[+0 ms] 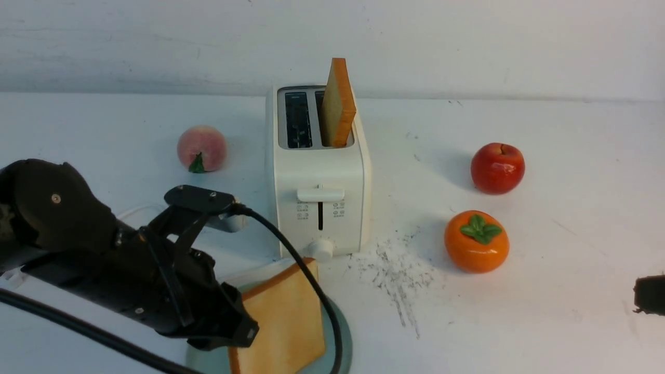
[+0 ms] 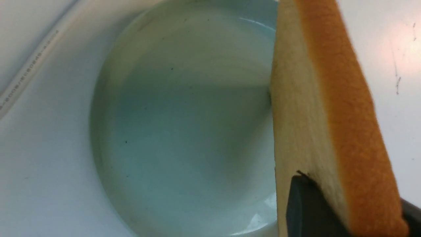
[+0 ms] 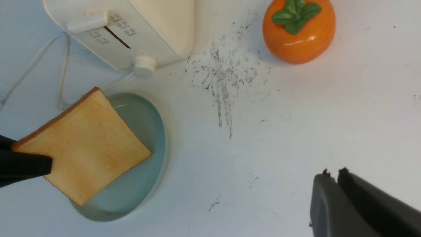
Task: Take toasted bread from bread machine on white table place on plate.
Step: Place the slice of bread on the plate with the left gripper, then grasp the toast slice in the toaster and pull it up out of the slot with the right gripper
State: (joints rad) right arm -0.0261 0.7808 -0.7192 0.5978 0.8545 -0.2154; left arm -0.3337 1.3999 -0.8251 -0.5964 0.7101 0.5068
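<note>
One slice of toasted bread (image 1: 338,104) stands upright in the right slot of the bread machine (image 1: 319,171) on the white table (image 1: 545,322); the left slot is empty. A second slice of toasted bread (image 1: 283,322) hangs tilted over the pale blue-green plate (image 1: 344,332) in front of the toaster, its low corner close to or on the plate. My left gripper (image 1: 236,330) is partly open around this slice, with one black finger (image 2: 306,210) flat against its pale face. My right gripper (image 3: 334,171) hangs shut and empty over bare table at the right, seen as a dark tip (image 1: 649,295).
A peach (image 1: 201,148) lies left of the toaster. A red apple (image 1: 497,168) and an orange persimmon (image 1: 476,240) sit to its right. Grey scuff marks (image 1: 397,275) streak the table beside the plate. The white power cord (image 2: 33,62) runs past the plate's edge.
</note>
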